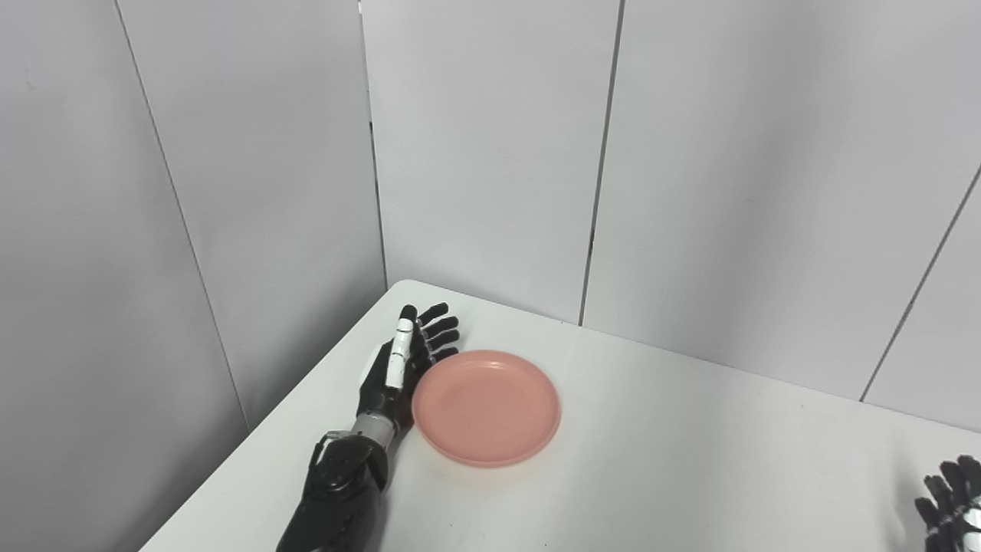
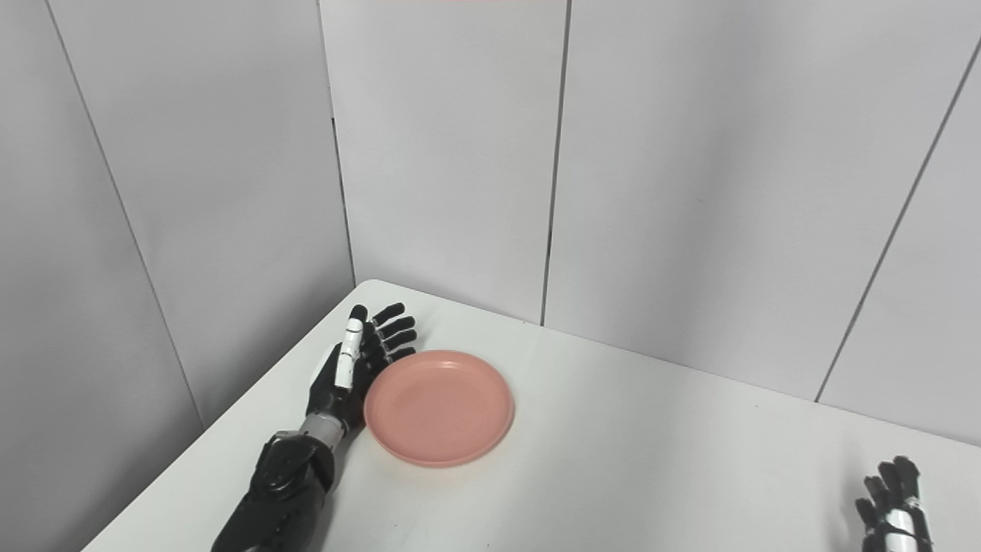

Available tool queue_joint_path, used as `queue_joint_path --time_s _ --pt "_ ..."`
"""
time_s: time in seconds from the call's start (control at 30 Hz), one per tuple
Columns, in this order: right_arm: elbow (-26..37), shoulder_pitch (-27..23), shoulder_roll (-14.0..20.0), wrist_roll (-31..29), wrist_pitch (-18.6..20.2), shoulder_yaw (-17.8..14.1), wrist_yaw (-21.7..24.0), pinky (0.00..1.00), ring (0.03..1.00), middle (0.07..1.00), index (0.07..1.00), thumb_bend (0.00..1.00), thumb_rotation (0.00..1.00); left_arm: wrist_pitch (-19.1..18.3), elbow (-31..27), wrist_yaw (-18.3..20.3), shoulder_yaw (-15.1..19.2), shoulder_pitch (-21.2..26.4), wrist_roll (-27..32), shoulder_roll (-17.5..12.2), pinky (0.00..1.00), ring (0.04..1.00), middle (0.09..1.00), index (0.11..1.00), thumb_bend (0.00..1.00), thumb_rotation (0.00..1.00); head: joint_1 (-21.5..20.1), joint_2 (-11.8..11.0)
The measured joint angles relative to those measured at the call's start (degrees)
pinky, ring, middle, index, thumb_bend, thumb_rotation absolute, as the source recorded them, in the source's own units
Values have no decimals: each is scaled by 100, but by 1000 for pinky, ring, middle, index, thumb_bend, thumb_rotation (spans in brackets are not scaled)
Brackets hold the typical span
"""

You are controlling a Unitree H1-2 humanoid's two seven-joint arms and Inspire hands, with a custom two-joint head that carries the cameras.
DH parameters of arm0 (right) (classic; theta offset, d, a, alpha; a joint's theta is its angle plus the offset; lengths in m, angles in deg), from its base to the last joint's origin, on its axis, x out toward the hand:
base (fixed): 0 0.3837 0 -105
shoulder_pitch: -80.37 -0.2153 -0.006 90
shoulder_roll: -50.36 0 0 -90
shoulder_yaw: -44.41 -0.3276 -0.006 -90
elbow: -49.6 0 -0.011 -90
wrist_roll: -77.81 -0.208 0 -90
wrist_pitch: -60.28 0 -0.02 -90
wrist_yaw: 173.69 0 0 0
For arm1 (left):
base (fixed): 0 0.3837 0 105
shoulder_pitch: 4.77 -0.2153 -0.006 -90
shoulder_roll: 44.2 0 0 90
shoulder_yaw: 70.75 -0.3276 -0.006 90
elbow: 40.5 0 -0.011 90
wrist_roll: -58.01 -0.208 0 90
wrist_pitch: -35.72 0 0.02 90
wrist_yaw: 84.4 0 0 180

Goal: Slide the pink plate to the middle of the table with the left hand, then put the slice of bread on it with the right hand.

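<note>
My left hand (image 1: 398, 368), fingers (image 1: 438, 331) wide, flat against plate (image 1: 486, 406) left rim to push right; right hand (image 2: 893, 510) idle, fingers apart.

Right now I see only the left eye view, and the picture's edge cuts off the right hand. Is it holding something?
Observer: No. The right eye view shows more of the right hand. Its fingers are apart and hold nothing.
Operator: Is the bread lying on the far side of it?
Observer: No bread shows there. Your view lacks the strip of table to the right of that hand, and nothing lies on it.
</note>
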Motion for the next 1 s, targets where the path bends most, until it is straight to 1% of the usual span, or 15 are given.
queue_joint_path --time_s 0.07,0.2,0.33,0.43,0.5,0.63,0.67,0.73,0.8,0.87,0.9,0.93,0.97,1.0 --pt "18 9 -9 8 2 3 -5 1000 997 997 1000 543 928 -79 -92 -41 -8 -4 0 107 739 786 775 758 756 1000 -18 17" --pt "83 36 -11 6 5 9 -3 1000 990 988 1000 524 940 -217 -345 -152 -81 -82 -38 306 760 805 789 776 765 1000 -105 61" --pt "181 90 -13 -9 16 12 -2 1000 990 987 1000 521 940 -284 -576 -173 -186 -201 -133 388 787 822 796 788 795 1000 -149 88" --pt "183 111 -15 -17 22 22 -2 1000 993 991 1000 520 941 -306 -670 -180 -240 -247 -149 436 807 829 798 790 785 1000 -360 167" --pt "190 111 -26 -18 22 34 0 1000 995 993 1000 518 936 -335 -774 -227 -270 -290 -158 491 812 830 799 790 782 1000 -360 167" --pt "260 112 -57 -27 55 43 -5 1000 1000 996 1000 522 926 -493 -906 -277 -370 -348 -206 557 819 837 804 794 774 1000 -684 290" --pt "306 116 -66 -30 90 43 -14 1000 1000 996 1000 522 925 -510 -949 -277 -389 -371 -208 565 819 838 804 794 774 1000 -686 290" --pt "395 121 -75 -31 164 46 -19 1000 1000 1000 1000 517 923 -536 -982 -277 -408 -383 -207 590 828 839 806 798 779 1000 -939 395" --pt "480 131 -81 -30 258 50 -50 1000 1000 1000 1000 526 920 -598 -1032 -276 -424 -402 -205 622 839 844 808 803 773 1000 -984 413" --pt "602 168 -91 -23 307 62 -95 1000 1000 1000 1000 538 922 -684 -1167 -271 -468 -455 -205 672 838 846 813 809 768 1000 -1124 466" --pt "628 178 -95 -9 311 76 -105 1000 1000 1000 1000 551 921 -711 -1225 -263 -489 -489 -206 693 839 846 813 809 765 1000 -1256 527" --pt "651 185 -101 3 333 91 -118 1000 1000 1000 1000 575 915 -731 -1269 -258 -511 -514 -207 706 840 843 811 807 758 1000 -1326 545" --pt "692 199 -110 11 376 101 -141 1000 1000 1000 1000 577 914 -774 -1326 -257 -544 -534 -208 724 840 843 810 807 757 1000 -1327 545" --pt "747 219 -121 13 430 103 -176 1000 1000 1000 1000 601 908 -809 -1369 -258 -571 -553 -210 742 840 844 813 809 751 1000 -1362 580"
